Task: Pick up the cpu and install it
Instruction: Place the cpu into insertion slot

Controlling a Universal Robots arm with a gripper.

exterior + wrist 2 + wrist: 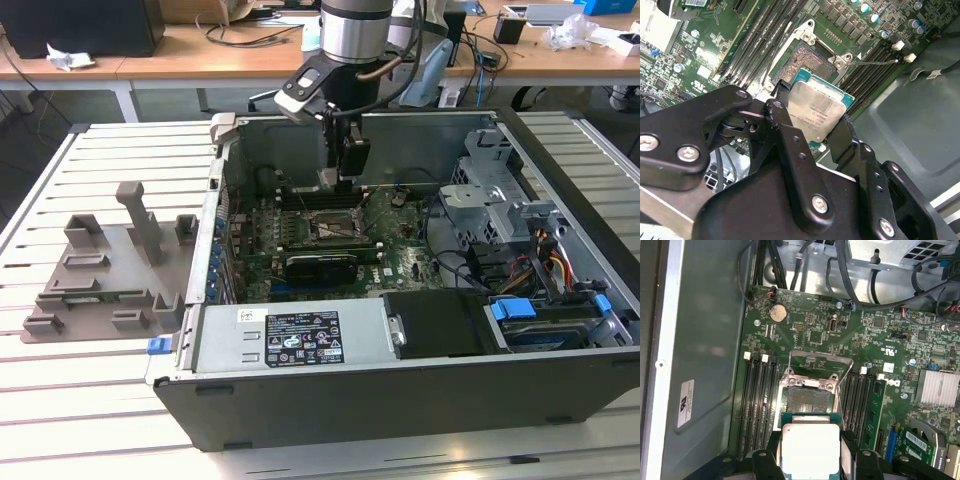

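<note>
"Jaws first. What do they carry?"

"Narrowed onto the cpu (pixel 817 112), one black finger (pixel 782 131) on each of two opposite edges, silver top facing the cameras. The grip looks square, with no visible slip."

"Location of the part?"

"Inside the computer case (pixel 400 400), held in the air above the motherboard (pixel 805 330), near the socket (pixel 805 402) but apart from it. The socket lies open, its retaining frame (pixel 820 360) swung back. In both wrist views the chip sits short of the opening rather than squarely over it, though camera angle may account for some of that."

"Requirements for the step in hand?"

"In my judgement: keep the chip level, edges parallel to the socket walls and the keyed corner matched. Any descent should be straight, never sliding across the contacts. Risk noted: a tilted or offset approach could damage the contact field."
</note>
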